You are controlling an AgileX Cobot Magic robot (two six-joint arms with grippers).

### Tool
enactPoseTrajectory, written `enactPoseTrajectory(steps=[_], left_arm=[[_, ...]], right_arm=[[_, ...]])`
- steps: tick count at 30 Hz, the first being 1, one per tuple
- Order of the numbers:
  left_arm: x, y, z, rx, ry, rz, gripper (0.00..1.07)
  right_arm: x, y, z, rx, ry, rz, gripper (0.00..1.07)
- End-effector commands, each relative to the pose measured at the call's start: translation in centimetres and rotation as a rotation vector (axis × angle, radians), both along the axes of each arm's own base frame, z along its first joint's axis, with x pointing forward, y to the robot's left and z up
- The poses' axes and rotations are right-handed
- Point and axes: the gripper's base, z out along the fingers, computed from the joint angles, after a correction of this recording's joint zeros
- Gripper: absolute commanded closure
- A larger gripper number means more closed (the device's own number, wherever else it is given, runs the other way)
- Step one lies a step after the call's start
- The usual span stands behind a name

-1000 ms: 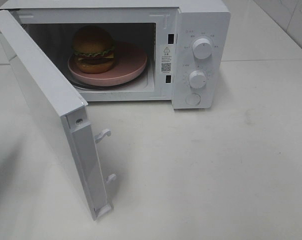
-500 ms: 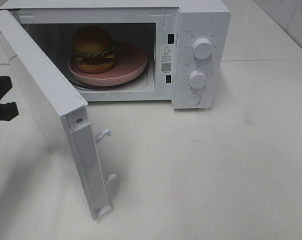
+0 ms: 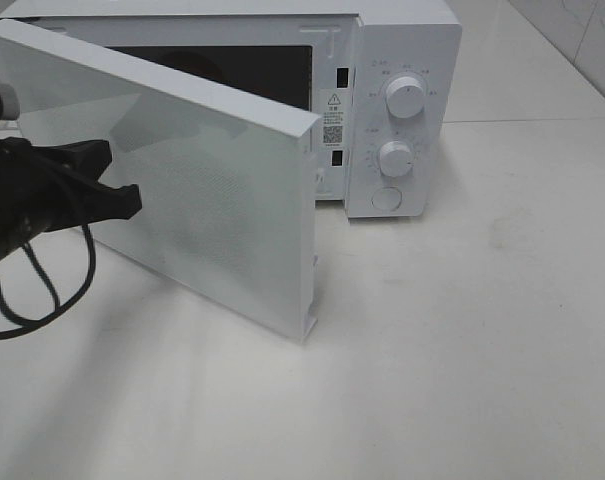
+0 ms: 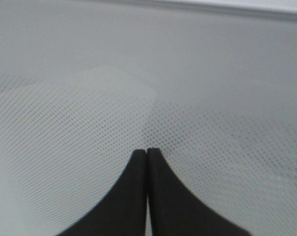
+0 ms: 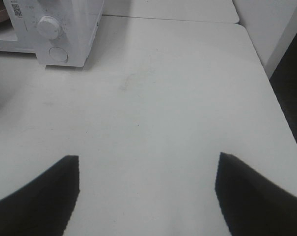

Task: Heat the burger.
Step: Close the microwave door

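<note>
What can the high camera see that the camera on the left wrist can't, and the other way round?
Only the high view shows the whole white microwave, its two knobs, the table, and that the door stands partly open. Only the left wrist view shows, close up, the two black fingertips pressed together with no gap. Both show the left gripper, shut, at the door's dotted outer face.

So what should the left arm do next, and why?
Probably push the door on toward the microwave until it latches: the shut left gripper sits against its outer face, and the door is only half closed, its free edge well off the body.
</note>
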Motion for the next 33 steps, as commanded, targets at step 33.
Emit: enactPoseTrajectory(steps=[33], left_arm=[[9.4,-11.7,1.8,-0.058,-0.015,0.182,1.07]], right_arm=[[-0.4,0.0,0.0,0.006,-0.034,-0.009,0.32]])
